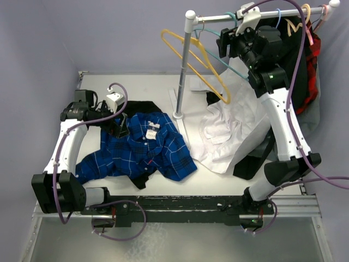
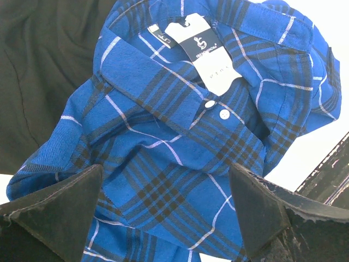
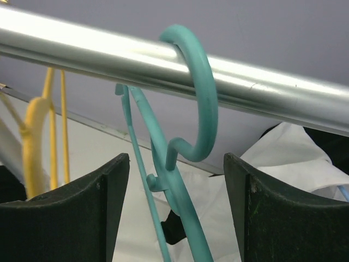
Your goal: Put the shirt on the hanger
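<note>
Up at the rail (image 3: pixel 283 95), the right end effector (image 3: pixel 177 164) stands open around the hanger (image 3: pixel 203 93) (hook on the rail); the left end effector (image 2: pixel 166 188) hangs wide open over the shirt (image 2: pixel 163 136).

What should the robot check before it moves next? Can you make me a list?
1. The left gripper is open above the shirt: ok.
2. The shirt's label faces up, in plain sight: ok.
3. The hanger is hooked on the rail: ok.
4. The right gripper is open around the hanger's neck: ok.
5. The hanger is free of the yellow hanger: cannot tell.
6. The shirt is on the hanger: not ok, it lies on the table.
</note>
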`<state>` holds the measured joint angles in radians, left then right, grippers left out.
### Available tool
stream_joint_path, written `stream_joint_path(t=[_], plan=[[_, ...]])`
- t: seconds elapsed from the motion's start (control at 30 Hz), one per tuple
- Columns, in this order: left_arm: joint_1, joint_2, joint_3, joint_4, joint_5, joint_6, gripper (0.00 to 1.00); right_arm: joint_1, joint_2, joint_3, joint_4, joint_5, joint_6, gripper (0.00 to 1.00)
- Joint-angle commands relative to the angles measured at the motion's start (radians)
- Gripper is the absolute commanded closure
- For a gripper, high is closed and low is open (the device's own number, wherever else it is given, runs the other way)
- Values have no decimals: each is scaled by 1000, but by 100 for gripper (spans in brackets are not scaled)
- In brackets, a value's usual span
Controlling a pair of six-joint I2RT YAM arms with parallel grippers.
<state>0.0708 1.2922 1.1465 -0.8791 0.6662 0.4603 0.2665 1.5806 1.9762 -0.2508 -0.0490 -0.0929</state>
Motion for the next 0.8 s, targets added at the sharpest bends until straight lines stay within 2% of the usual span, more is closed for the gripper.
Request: stream_joint_path(t=[0.0, 0.17, 0.27, 0.3, 0.43, 0.47, 0.77], plan=[[-4, 7, 0, 36, 25, 21, 0, -42, 9, 31, 34, -45, 27, 28], [-3, 18, -12, 50, 23, 21, 0, -56, 37, 21, 43, -85, 42, 31], [-3, 26, -15, 54, 23, 21, 0, -56, 37, -10, 73, -122, 54, 40], [-3, 27, -15, 55, 22, 21, 0, -57, 35, -20, 88, -141, 55, 49], [-3, 30, -17, 54, 20, 21, 0, -58, 25, -47, 129, -179, 65, 94], [-3, 30, -19, 54, 18, 21, 0, -58, 24, -49, 133, -183, 67, 100], [-3, 32, -30, 58, 10, 22, 0, -61, -16, -79, 155, -172, 67, 100]])
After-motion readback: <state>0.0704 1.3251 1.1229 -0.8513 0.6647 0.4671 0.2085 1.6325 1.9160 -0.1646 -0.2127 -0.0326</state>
